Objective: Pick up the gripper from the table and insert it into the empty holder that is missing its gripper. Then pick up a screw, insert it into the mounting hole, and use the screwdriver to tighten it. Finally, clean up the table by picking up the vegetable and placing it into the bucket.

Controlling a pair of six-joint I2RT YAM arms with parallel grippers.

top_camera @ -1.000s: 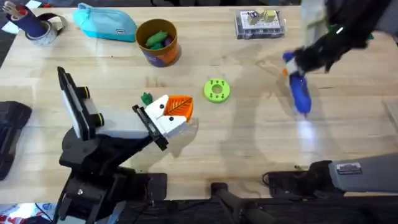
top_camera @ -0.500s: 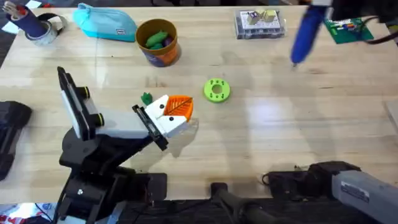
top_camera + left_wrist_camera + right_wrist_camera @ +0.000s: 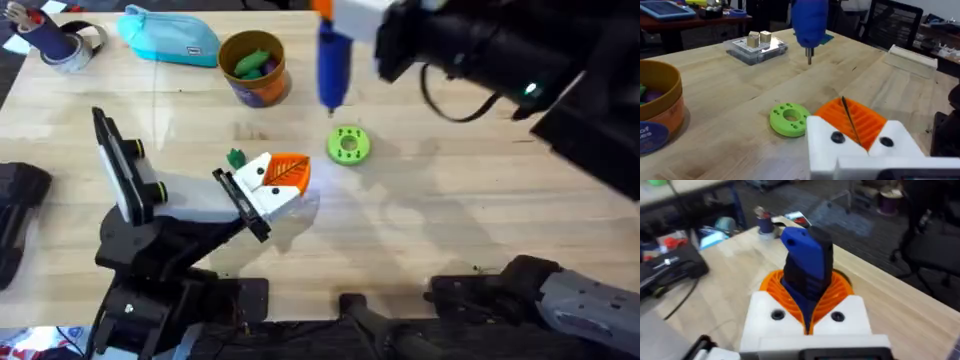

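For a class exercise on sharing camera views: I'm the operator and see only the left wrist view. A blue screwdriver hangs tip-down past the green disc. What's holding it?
Observer: The right gripper. Its wrist view shows the screwdriver clamped between orange ribbed pads.
Operator: What sits next to the bucket, out of my view?
Observer: In the overhead view, a light-blue pouch lies beside the bucket.

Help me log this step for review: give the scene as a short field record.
right gripper: jaws shut on the screwdriver
screwdriver: upright, tip down, off the table, near the green disc
gripper: at the black plate of the holder
bucket: upright, green pieces inside
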